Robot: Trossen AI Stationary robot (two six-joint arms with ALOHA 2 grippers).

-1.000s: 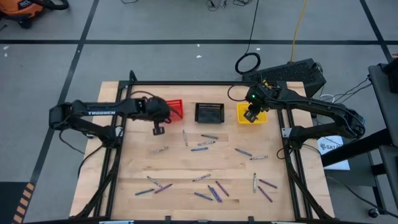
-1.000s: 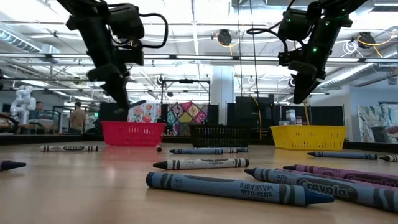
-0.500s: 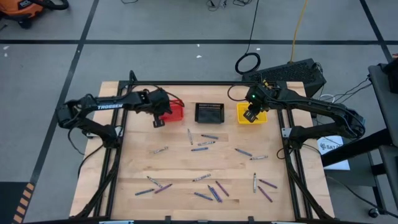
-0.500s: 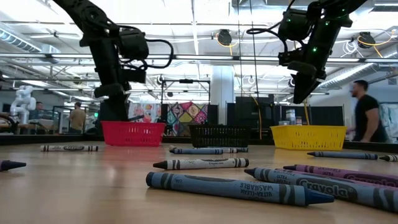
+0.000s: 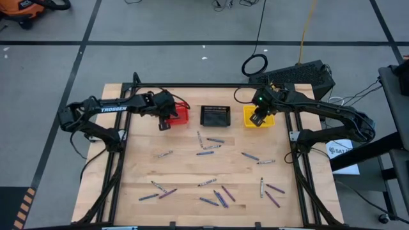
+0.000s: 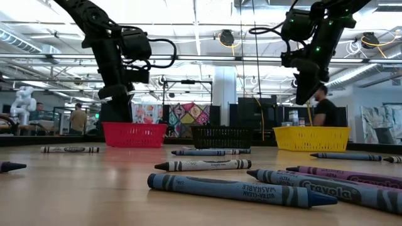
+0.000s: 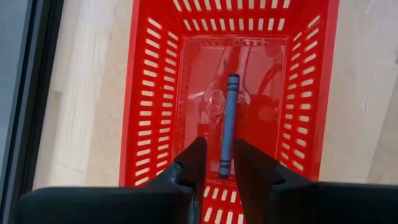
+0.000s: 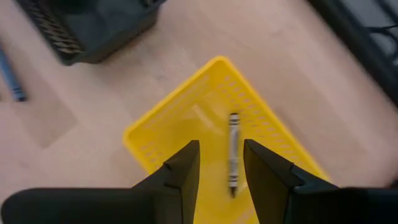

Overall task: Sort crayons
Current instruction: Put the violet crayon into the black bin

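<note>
A slim blue crayon point(image 7: 227, 124) now lies inside the red slotted plastic basket point(image 7: 144, 93), just past the parted fingers of the left claw point(image 7: 217, 163), which a second ago was pressed shut out over the table and has since swung above this basket and spread apart. The right claw point(image 8: 219, 163) has not moved: it hangs above the yellow slotted plastic basket point(image 8: 152, 146) with its fingers spread and nothing between them, and a single grey crayon point(image 8: 232, 152) rests on that basket's floor. Between the two sits the black slotted basket point(image 5: 215, 115), all three in a row along the far side of the pale wooden table point(image 5: 137, 172). The rest of the blue, purple and grey crayons point(image 5: 217, 197) lie scattered loose over the middle and near part of the table, well apart from the baskets, some in small clusters. In the low view a few of them lie close to the camera point(image 6: 242, 187). Beyond the table, a person point(image 6: 323, 107) stands behind the yellow basket.
</note>
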